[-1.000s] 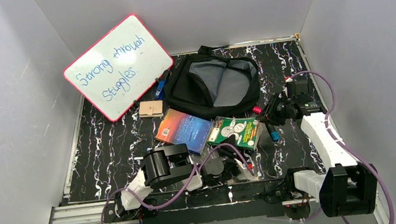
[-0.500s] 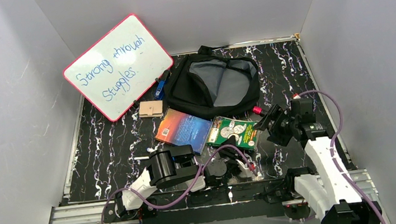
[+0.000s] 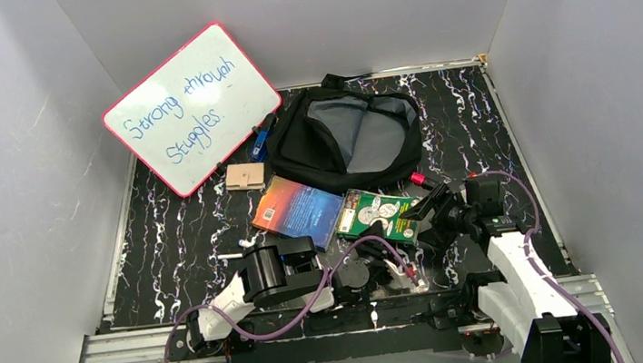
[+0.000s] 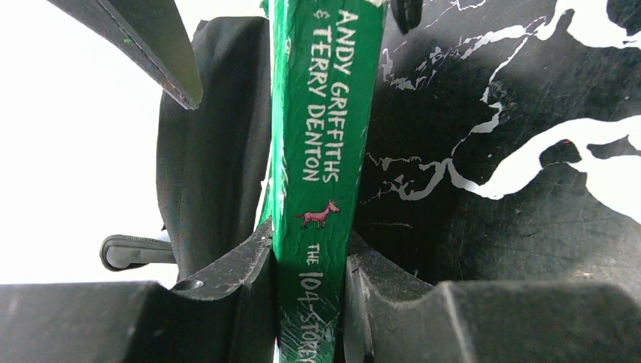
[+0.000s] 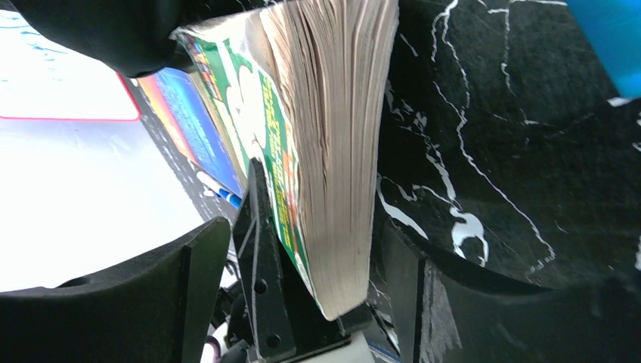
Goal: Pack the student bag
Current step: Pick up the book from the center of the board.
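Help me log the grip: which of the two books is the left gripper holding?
The green book, its spine clamped in the left gripper; the blue-and-orange book lies ungripped beside it.

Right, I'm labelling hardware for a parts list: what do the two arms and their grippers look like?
The left arm and right arm have white shells, boxy black joints and a looping purple cable each. The left gripper and right gripper are matte black, with thick angular fingers.
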